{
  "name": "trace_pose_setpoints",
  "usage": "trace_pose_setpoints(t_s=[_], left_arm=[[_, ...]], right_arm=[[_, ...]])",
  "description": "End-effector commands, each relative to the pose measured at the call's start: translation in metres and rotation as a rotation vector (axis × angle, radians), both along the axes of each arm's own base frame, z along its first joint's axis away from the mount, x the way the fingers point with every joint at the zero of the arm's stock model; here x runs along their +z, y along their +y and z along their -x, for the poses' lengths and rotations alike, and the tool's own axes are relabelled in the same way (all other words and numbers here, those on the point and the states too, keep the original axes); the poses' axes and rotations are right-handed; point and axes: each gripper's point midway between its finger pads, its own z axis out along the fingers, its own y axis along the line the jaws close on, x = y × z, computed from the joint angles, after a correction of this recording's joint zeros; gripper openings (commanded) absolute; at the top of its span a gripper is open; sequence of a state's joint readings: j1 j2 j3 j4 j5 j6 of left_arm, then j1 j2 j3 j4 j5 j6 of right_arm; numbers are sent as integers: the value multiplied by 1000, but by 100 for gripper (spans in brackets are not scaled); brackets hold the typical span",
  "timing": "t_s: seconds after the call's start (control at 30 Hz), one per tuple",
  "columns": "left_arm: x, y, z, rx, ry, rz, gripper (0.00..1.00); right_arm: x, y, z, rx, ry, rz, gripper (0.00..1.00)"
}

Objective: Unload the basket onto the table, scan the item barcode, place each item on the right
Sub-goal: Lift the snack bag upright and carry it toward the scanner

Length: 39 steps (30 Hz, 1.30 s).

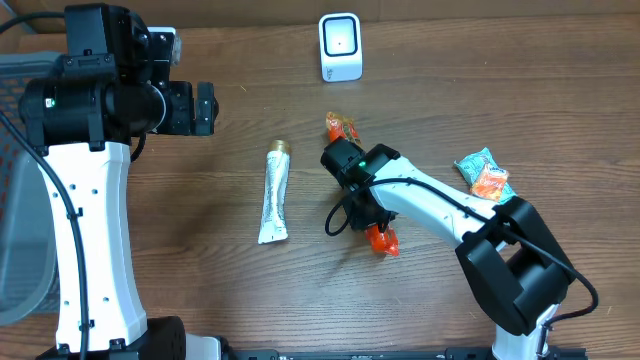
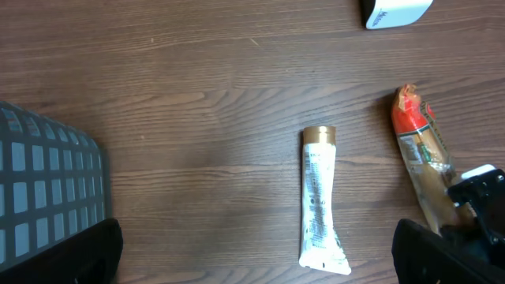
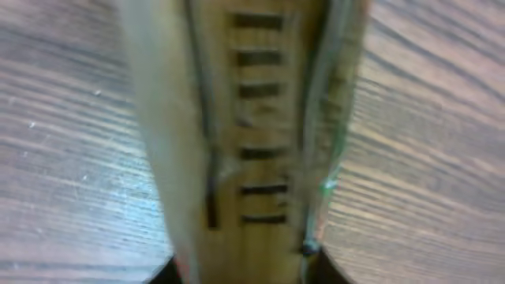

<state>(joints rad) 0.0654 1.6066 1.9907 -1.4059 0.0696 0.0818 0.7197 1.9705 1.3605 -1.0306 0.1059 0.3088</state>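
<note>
Reaching in from the near right corner of the wooden worktop [image 1: 200,280], the white right arm stretches towards the middle. The right gripper [image 1: 345,160] sits low on a long snack packet [image 2: 422,158]. The packet lies flat near the centre of the worktop and has an orange end pointing at the far edge. Seen from the right wrist, the two jaws press against the packet's long sides, clamped on it. Dark printed bars run up the wrapper, too blurred to read.

Just left of the packet, and apart from it, a white tube [image 1: 274,193] lies flat with its gold cap towards the far edge. Towards the right edge rests a small packet [image 1: 483,173] in teal and orange, close beside the right arm's elbow.

Further back on the left, the left gripper [image 1: 205,108] hangs above the worktop. Its black fingers [image 2: 83,252] are spread wide with nothing between them. A grey mesh basket [image 1: 15,200] stands along the left edge beside that arm.

At the far edge, near its middle, stands a white scanner [image 1: 340,47] showing a dark-framed square window. It is well apart from the packet.
</note>
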Motion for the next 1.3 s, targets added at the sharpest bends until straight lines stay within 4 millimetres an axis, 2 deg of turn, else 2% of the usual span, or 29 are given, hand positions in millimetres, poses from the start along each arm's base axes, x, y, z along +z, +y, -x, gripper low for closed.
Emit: trace_pose_setpoints(t_s=[0.0,0.13,0.23,0.37,0.5,0.6,0.73,0.83,0.97,1.27], left_arm=[[6,1,-1,-7,-21,-10,100],[6,1,-1,-7,-21,-10,100],[6,1,-1,-7,-21,-10,100],[6,1,-1,-7,-21,-10,100],[6,1,-1,-7,-21,-10,100],[6,1,-1,-7,-21,-10,100],[6,1,-1,-7,-21,-10,100],[6,1,-1,-7,-21,-10,100],[6,1,-1,-7,-21,-10,100],[6,1,-1,-7,-21,-10,100]], right_arm=[[-19,-4,15,-1,79,13,4],[-6,8,15,11,95,-72,4],[20,27,12,61,93,-218,4],[77,49,8,118,89,-490,4],[154,64,15,230,120,-893,4],[205,55,14,236,120,-1126,4],[251,37,12,230,118,-1333,4],[273,25,11,228,114,-1433,4],[288,22,13,255,120,-1511,4],[291,23,12,278,104,-1524,4]])
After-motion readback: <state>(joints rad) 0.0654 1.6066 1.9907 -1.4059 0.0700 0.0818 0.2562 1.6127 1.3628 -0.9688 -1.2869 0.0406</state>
